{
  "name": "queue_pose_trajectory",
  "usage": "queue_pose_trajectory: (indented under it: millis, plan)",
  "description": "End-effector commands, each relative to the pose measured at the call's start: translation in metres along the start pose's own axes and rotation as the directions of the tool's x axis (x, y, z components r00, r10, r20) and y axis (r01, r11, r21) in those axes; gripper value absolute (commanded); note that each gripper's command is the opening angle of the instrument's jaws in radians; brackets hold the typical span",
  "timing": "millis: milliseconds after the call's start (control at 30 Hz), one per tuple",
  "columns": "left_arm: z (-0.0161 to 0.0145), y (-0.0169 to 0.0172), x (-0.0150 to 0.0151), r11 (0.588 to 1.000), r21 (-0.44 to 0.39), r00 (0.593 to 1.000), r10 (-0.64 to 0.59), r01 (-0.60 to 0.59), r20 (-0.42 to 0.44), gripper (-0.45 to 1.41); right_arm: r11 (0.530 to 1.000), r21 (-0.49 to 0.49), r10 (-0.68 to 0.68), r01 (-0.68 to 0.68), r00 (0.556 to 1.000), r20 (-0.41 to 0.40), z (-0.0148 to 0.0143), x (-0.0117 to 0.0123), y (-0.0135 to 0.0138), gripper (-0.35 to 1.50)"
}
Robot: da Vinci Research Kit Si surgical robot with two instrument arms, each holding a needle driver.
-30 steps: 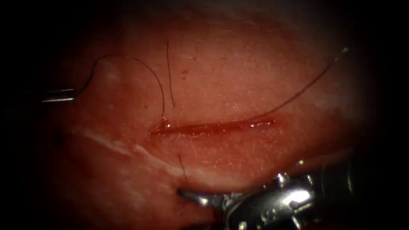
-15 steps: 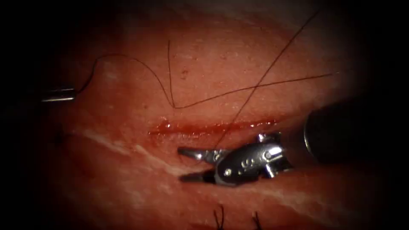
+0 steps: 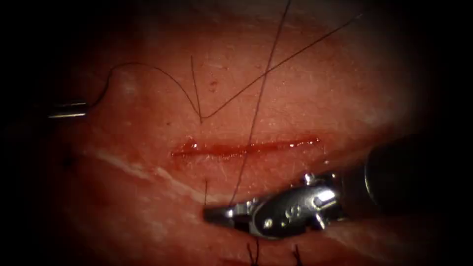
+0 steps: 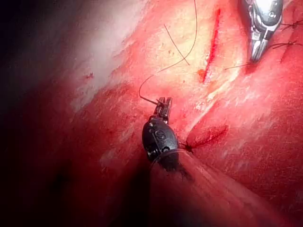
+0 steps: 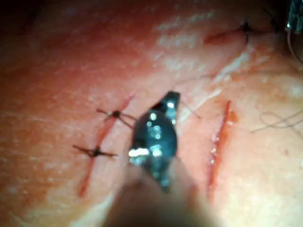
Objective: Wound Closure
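Your shiny steel right tool (image 3: 217,215) is clamped on the thin dark thread (image 3: 256,111) below the red cut (image 3: 246,147); your left tool (image 3: 84,109) pinches thread too.

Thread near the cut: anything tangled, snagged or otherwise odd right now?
No snag. The thread crosses itself above the cut, both strands clear. Left tool and right tool each hold thread, jaws shut. I can't make out the needle.
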Motion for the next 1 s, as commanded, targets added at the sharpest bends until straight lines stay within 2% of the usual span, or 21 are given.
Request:
queue_pose_trajectory:
  millis: [33,267,467,500,600,633,800,833,1000]
  plan:
    - [0.0007,0.0001,-0.0008,1.000,-0.002,1.000,-0.002,0.002,-0.001,-0.45,1.000,0.009,0.000,0.000,1.000,-0.006,0.0004,0.0005,-0.0017,-0.35]
    - [0.0007,0.0002,-0.0008,1.000,-0.002,1.000,-0.002,0.002,-0.001,-0.45,1.000,0.021,-0.004,0.004,1.000,-0.009,-0.0003,0.0021,-0.0027,-0.35]
    - [0.0006,0.0002,-0.0002,1.000,-0.002,1.000,-0.007,0.007,0.000,-0.45,1.000,0.018,0.000,0.000,1.000,-0.010,-0.0004,0.0021,-0.0023,-0.35]
    - [0.0005,0.0003,0.0003,1.000,-0.001,1.000,-0.012,0.012,-0.002,-0.45,1.000,0.008,0.002,-0.002,1.000,-0.017,-0.0003,0.0019,-0.0021,-0.23]
    - [0.0002,0.0003,0.0024,1.000,0.004,1.000,-0.002,0.002,-0.022,-0.45,1.000,-0.015,0.011,-0.012,1.000,-0.027,-0.0003,0.0016,-0.0018,0.49]
    - [0.0001,0.0002,0.0032,1.000,0.007,1.000,0.008,-0.008,-0.030,-0.45,1.000,-0.015,0.017,-0.018,0.999,-0.027,-0.0004,0.0015,-0.0018,0.57]
    - [0.0006,-0.0012,0.0082,0.998,0.035,0.997,0.047,-0.045,-0.063,-0.45,0.999,-0.027,0.024,-0.024,0.999,-0.027,-0.0005,0.0014,-0.0017,0.81]
    - [0.0012,-0.0019,0.0099,0.997,0.046,0.996,0.059,-0.056,-0.071,-0.45,0.999,-0.033,0.024,-0.025,0.999,-0.033,-0.0006,0.0014,-0.0017,0.81]
    - [0.0037,-0.0034,0.0137,0.995,0.077,0.992,0.075,-0.067,-0.101,-0.45,0.999,-0.039,0.031,-0.032,0.999,-0.030,-0.0010,0.0007,-0.0015,0.79]
